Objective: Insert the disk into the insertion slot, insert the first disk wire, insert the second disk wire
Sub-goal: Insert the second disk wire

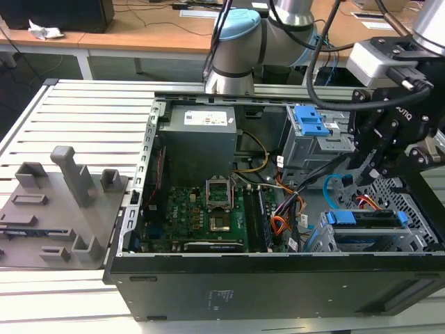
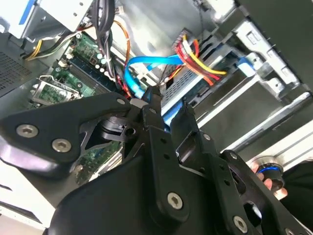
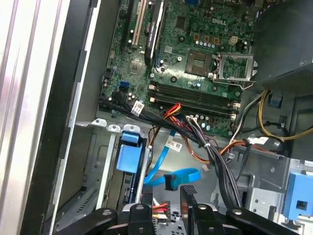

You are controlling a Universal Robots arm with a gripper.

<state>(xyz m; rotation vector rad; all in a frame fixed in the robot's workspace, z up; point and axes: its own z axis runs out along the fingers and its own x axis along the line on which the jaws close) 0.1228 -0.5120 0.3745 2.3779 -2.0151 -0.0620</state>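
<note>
1. Work area. An open computer case (image 1: 278, 285) lies on the slatted metal counter (image 1: 83, 111). In the exterior view, the motherboard (image 1: 201, 212) is at 9 o'clock inside the case. The grey power supply (image 1: 201, 142) is at 11 o'clock. A grey box with a blue latch (image 1: 309, 122) is at 1 o'clock. A grey fixture tray (image 1: 62, 209) lies on the counter outside the case, at 9 o'clock from it.

2. Insertion slot. The insertion slot (image 1: 417, 209) is the perforated metal cage at 4 o'clock inside the case.

3. Disk. The disk (image 1: 368, 220) sits inside the insertion slot. Its blue carrier edge faces 12 o'clock.

4. Hand. The hand (image 1: 367, 175) hangs above the cage, at 12 o'clock from the disk. In both wrist views its fingers (image 2: 152, 98) stand apart with a narrow gap between them. Nothing is clamped in that gap.

5. First disk wire. The first disk wire (image 2: 198, 61) runs to the edge of the disk, just beyond the fingertips. Whether its plug is seated cannot be told.

6. Second disk wire. The second disk wire (image 3: 183, 175) loops through the open space beside the cage. Its dark plug lies just beside one fingertip. Contact cannot be confirmed.
</note>
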